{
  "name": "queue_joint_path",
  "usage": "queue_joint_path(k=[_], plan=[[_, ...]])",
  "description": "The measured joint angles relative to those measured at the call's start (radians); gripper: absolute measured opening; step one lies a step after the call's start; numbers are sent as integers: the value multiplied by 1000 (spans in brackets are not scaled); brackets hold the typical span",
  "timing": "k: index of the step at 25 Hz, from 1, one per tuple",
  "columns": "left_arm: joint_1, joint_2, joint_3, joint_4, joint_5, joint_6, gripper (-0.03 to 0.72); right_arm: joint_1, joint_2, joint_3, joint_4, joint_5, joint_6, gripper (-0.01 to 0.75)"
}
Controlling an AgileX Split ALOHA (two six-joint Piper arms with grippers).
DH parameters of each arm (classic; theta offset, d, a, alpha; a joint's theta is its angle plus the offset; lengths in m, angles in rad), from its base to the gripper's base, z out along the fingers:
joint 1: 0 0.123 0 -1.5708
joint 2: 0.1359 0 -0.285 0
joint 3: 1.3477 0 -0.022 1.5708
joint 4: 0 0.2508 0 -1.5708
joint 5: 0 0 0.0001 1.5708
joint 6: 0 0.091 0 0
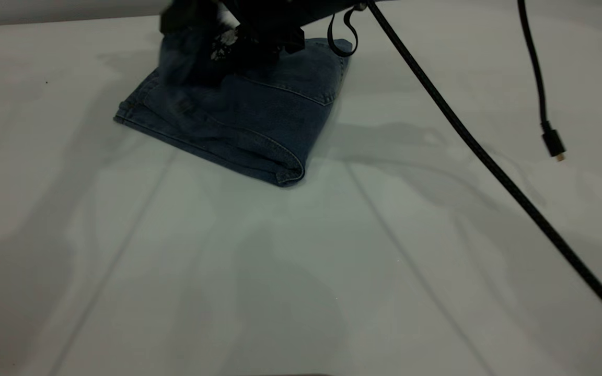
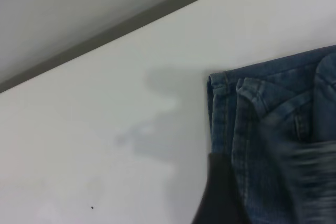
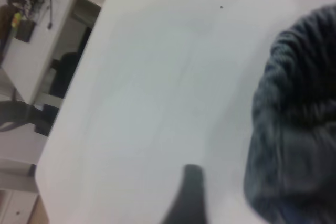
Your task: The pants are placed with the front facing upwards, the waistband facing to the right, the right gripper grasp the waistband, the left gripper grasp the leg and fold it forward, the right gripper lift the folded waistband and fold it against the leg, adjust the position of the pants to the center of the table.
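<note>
Folded blue denim pants (image 1: 238, 125) lie toward the far side of a wide white counter (image 1: 301, 271), at about 11 o'clock from its middle in the exterior view. Bare surface stretches in front of them and out to both sides. The counter's far edge runs just behind the pants, and the left wrist view shows that edge as a dark line with open counter (image 2: 105, 129) between it and the cloth.

The right gripper (image 1: 228, 44), black with whitish scuffs on one fingertip, comes down from the top of the exterior view onto the far part of the bundle. It is blurred there, and whether its jaws are apart or clamped on cloth cannot be told. Its wrist view shows one dark fingertip (image 3: 190, 192) low over the bare counter (image 3: 147, 103), with the ruched waistband (image 3: 294, 129) bunched up just beside it.

Of the left gripper (image 2: 218, 192), only a dark finger shows in its own wrist view, against the stitched hem corner of the pants (image 2: 273, 129). The state of its jaws cannot be told.

The pants are doubled into a compact, roughly square packet. A rounded fold points to 5 o'clock, stacked leg hems lie at 9 o'clock, and a curved seam of tan stitching crosses the top layer.

A thick black cable (image 1: 489, 162) slants across the right half of the counter. A thinner cable with a plug (image 1: 553, 143) hangs at 2 o'clock.
</note>
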Motion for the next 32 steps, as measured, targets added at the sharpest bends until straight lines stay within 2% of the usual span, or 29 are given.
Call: queue_joint_path(k=[1, 3, 7, 14, 18, 24, 28, 32], plan=[[0, 0, 0, 0, 0, 0, 482, 0, 0, -1, -2, 5, 5, 648], [0, 0, 0, 0, 0, 0, 482, -2, 0, -3, -30, 16, 19, 675], [0, 0, 0, 0, 0, -1, 482, -44, -8, -17, -142, 55, 109, 676], [-21, 20, 22, -34, 0, 56, 482, -195, -103, -19, -498, 171, 391, 629], [-57, 60, 105, -58, 0, 219, 482, -253, -141, -19, -717, 257, 548, 606], [-84, 143, 195, -99, 0, 617, 482, -321, -149, -19, -888, 348, 668, 595], [-91, 217, 206, -133, 0, 728, 482, -346, -149, -19, -910, 380, 678, 593], [-100, 299, 206, -99, 0, 765, 482, -353, -149, -19, -912, 386, 680, 593]])
